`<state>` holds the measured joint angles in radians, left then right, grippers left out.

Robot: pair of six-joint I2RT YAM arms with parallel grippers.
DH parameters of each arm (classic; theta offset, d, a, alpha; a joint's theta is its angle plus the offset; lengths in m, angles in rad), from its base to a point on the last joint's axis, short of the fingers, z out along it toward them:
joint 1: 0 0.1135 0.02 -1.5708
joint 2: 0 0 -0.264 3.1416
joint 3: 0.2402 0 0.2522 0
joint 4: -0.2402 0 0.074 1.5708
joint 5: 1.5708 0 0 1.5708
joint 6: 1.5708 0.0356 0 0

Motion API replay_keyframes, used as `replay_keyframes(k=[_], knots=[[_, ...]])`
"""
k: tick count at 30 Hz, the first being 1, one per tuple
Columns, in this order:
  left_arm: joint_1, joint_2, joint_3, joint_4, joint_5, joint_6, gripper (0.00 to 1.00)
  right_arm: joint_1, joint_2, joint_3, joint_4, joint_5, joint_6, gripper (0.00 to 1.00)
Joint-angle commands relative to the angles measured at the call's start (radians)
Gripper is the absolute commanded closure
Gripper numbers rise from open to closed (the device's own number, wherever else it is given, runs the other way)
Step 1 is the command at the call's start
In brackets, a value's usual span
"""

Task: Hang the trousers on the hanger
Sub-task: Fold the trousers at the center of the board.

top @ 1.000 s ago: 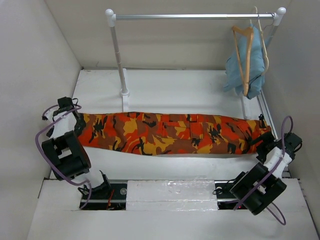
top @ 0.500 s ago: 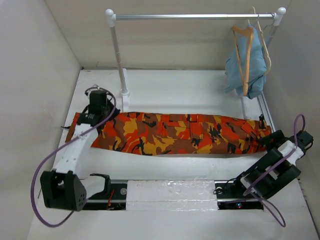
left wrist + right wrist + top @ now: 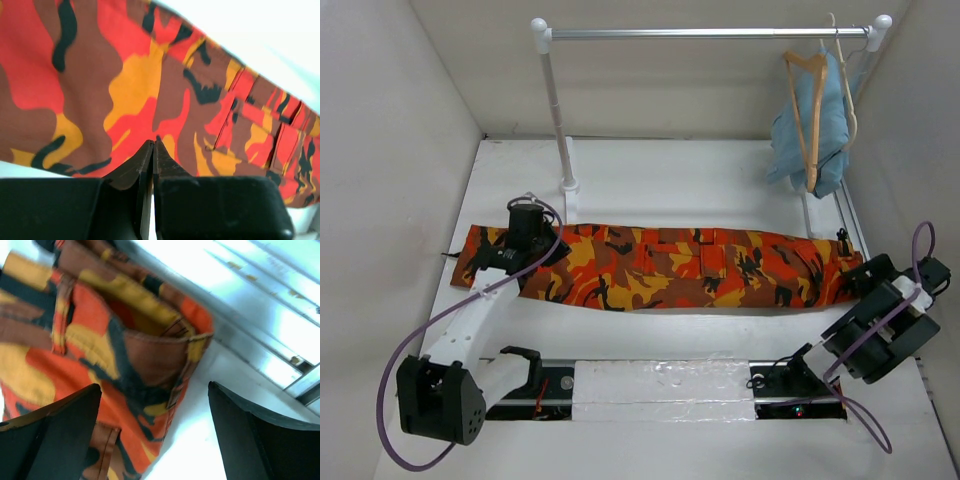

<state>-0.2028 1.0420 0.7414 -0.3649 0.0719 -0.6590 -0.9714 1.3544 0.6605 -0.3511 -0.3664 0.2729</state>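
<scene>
The camouflage trousers (image 3: 670, 265) lie flat and stretched out across the white counter (image 3: 670, 170), well apart from the light tan hanger (image 3: 850, 95), which hangs on the rail (image 3: 710, 33) at the far right, just beside the hanger with the light blue garment (image 3: 830, 125).

The left gripper (image 3: 154, 144) is above the left end of the trousers. Its jaws are closed, with the tips pressed together. No fold of cloth shows between them, so they are not holding the fabric. This is the first risk. If the jaws close on nothing, or on the top layer only, a lift would leave the trousers on the counter or pull them out of shape.

The right gripper (image 3: 154, 386) is at the waistband end. Its jaws stand wide open, one on each side of the waistband corner, and they hold nothing. If they close too high or beside the thick hem, the corner can slip out.

A third risk, in my judgement, is uneven lifting. If one arm rises before the other has a firm hold, the long cloth would drag and bunch up. The way to the rail is also narrow, so the wrong hanger could be knocked.
</scene>
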Motion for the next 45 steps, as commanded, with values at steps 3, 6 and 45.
replay_keyframes(k=[3, 6, 45], knots=[[0.002, 0.004, 0.105, 0.029, -0.089, 0.036, 1.00, 0.046, -0.182, 0.057, -0.110, -0.036, -0.095, 0.08], [0.002, 0.036, 0.131, 0.056, 0.005, 0.018, 1.00, 0.046, -0.267, 0.005, -0.120, 0.079, -0.078, 0.06], [-0.685, 0.174, -0.074, 0.208, -0.264, -0.183, 1.00, 0.528, -0.751, 0.255, -0.399, 0.026, 0.049, 1.00]])
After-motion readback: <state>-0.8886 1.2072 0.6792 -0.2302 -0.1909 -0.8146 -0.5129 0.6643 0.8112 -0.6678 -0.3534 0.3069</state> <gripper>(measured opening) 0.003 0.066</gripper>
